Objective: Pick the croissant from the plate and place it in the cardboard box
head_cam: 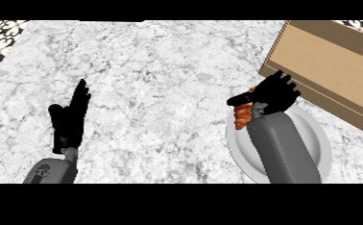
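Left robot hand: rested open near the counter's left edge, fingers straight and pointing up, holding nothing.
Croissant: sat at the plate's upper left rim, its brown end showing below the thumb; whether it had cleared the plate could not be told.
Plate: white, at the counter's near right edge, partly hidden by the grey forearm.
Right robot hand: open over the croissant, thumb across its upper end, fingers toward the box.
Cardboard box: at the counter's far right corner, its near wall just beside the right fingertips.
Step in hand: by my judgement, the pick, with the grasp not yet made.
Next move: likely calls for closing the right fingers round the croissant, raising it above the box's near wall, carrying it right over the opening, then spreading the fingers.
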Robot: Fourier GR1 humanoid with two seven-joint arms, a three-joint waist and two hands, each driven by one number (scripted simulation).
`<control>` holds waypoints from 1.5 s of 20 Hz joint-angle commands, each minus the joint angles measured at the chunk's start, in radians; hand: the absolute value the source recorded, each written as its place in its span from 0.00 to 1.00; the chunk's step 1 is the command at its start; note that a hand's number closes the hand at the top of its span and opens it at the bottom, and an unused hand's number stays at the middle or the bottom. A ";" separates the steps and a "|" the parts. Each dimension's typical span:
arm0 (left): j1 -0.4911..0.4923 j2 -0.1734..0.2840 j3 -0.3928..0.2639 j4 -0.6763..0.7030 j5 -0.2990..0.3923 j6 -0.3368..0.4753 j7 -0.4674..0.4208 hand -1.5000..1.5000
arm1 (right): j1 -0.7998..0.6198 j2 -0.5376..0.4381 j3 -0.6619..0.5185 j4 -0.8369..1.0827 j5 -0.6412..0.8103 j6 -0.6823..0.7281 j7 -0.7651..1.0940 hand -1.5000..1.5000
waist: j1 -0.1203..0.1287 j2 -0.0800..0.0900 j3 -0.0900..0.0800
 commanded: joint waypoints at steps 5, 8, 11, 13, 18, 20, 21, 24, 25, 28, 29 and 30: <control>-0.004 -0.037 -0.011 0.034 -0.023 0.004 -0.035 0.50 | -0.025 0.004 0.023 0.070 -0.002 -0.038 0.232 1.00 | -0.004 0.008 0.002; 0.051 0.004 0.030 -0.022 0.005 -0.035 -0.025 0.50 | -0.025 0.004 0.077 0.047 0.051 -0.046 0.168 1.00 | -0.006 0.005 0.002; 0.017 -0.018 -0.008 -0.072 -0.031 0.010 0.056 0.50 | -0.017 0.004 0.045 0.100 0.126 -0.080 0.119 1.00 | -0.009 0.005 0.003; 0.050 0.005 0.014 -0.084 -0.016 -0.018 0.036 0.50 | -0.047 0.004 0.055 0.131 0.132 -0.086 0.130 1.00 | -0.002 0.005 0.003; 0.020 -0.007 0.030 -0.049 -0.027 -0.018 0.025 0.50 | -0.083 0.004 0.016 0.180 0.167 -0.083 0.067 1.00 | -0.007 0.007 0.002; 0.102 -0.023 0.030 -0.054 -0.041 -0.019 -0.034 0.50 | 0.044 0.004 0.132 -0.049 0.039 0.058 -0.144 1.00 | -0.018 0.001 0.002; 0.007 -0.010 0.048 -0.011 -0.028 -0.021 0.023 0.50 | 0.062 0.004 0.184 -0.036 0.000 0.037 -0.267 1.00 | -0.027 0.001 0.002; 0.026 -0.002 0.047 -0.031 -0.013 -0.040 0.021 0.50 | 0.124 0.004 0.299 -0.076 -0.120 0.077 -0.548 1.00 | -0.020 -0.005 0.005; 0.058 -0.014 0.041 -0.018 -0.019 -0.039 -0.006 0.50 | 0.117 0.000 0.301 -0.121 -0.115 0.128 -0.581 1.00 | -0.028 -0.006 0.002; 0.040 0.015 0.062 -0.049 -0.016 -0.039 0.030 0.50 | 0.199 -0.115 0.307 -0.360 -0.159 0.207 -0.647 1.00 | -0.044 -0.008 0.002; 0.045 -0.041 0.037 -0.019 -0.032 -0.016 -0.009 0.50 | 0.236 -0.129 0.326 -0.440 -0.156 0.231 -0.636 1.00 | -0.046 -0.005 0.002; 0.089 -0.033 0.040 -0.064 -0.036 0.001 0.006 0.50 | 0.259 -0.160 0.319 -0.522 -0.170 0.261 -0.637 1.00 | -0.038 -0.006 0.002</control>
